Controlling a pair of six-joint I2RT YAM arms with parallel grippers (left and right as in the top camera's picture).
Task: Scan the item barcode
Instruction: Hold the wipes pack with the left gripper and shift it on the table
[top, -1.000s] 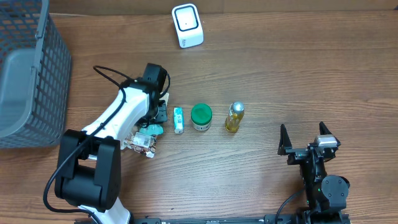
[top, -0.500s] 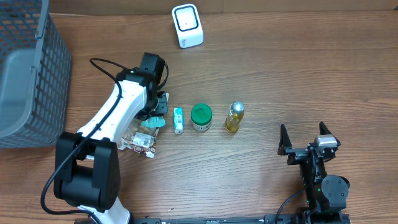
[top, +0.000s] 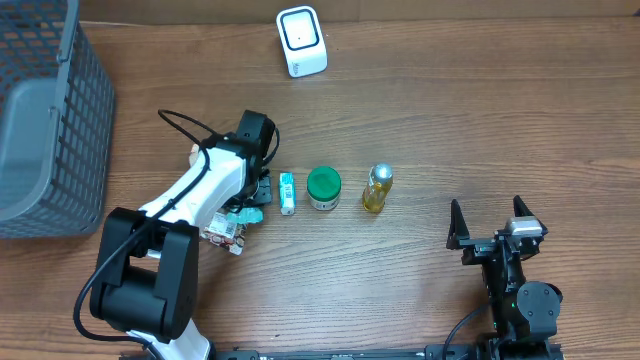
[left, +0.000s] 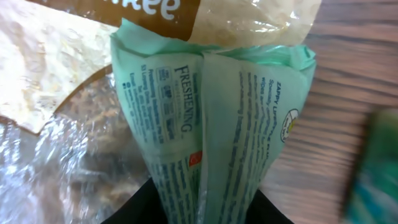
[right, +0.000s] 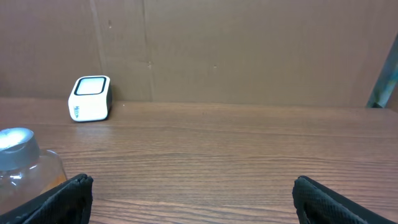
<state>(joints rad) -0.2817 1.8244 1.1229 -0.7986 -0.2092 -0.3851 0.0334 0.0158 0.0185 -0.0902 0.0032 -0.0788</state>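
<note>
mint-green packet (left: 211, 124), crinkled, fine printed text

You see one each: scanner (top: 301, 41), basket (top: 45, 120), bottle (top: 376, 188), jar (top: 323, 187), small box (top: 287, 192), green pack (left: 211, 124), clear bag (top: 228, 232).

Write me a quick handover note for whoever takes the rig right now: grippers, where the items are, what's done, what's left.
Left gripper: shut on the green packet, low over the table beside the clear snack bag. Whether the packet is lifted clear cannot be told.
Right gripper: open, empty, parked at the near right.
Scanner: at the far edge, well away from the packet.
Small box, green-lidded jar, yellow bottle: in a row mid-table, no gripper on them.
Done: packet gripped.
Left: carry it to the scanner and present the barcode.
</note>
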